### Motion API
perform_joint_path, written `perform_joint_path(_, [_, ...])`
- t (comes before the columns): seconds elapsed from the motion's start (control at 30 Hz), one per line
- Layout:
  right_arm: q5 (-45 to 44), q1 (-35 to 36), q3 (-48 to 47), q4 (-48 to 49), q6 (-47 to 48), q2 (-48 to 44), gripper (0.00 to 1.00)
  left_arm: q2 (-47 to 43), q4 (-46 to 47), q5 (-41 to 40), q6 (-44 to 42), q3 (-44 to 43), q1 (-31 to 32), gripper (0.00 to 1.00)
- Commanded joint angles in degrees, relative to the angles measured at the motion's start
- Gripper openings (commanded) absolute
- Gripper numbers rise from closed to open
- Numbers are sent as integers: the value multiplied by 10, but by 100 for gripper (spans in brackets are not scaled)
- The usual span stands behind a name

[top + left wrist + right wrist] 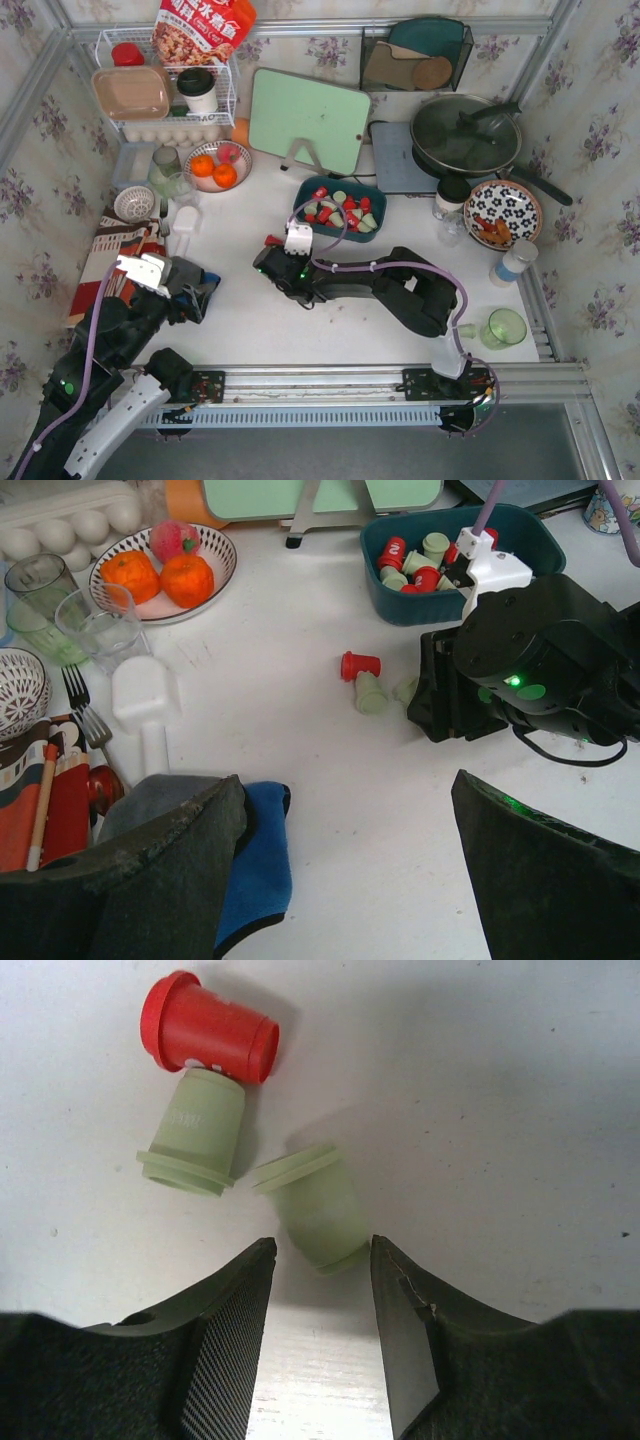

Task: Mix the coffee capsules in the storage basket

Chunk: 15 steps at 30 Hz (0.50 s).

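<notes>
Right claw point(323, 1246) astride pale green capsule point(312, 1205)

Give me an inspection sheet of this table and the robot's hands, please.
Surface: white tabletop, crowded along its far edge.
Job's things: dark teal plastic basket holds mixed red and pale green coffee capsules; one red capsule and two pale green capsules lie outside it.
Clutter: patterned bowl of orange fruit, blue cloth, pale green cutting board.
Hands: right hand open, jaws either side of the nearer pale green capsule; left hand open, empty.
Cables: purple cable along the right arm.
Surroundings: floral-papered walls.
</notes>
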<state>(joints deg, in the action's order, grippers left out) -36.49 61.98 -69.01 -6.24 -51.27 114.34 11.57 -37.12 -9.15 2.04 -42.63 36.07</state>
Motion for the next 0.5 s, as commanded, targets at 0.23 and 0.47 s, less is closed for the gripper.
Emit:
perform_joint_path(0.23, [-58,-1,13,44,48,2,45,-1,20,3,-4,1,0,87])
perform_joint_path(0.47, [-48,-6,22,68,104,-2,44,-2,21,4,-3,1,0,87])
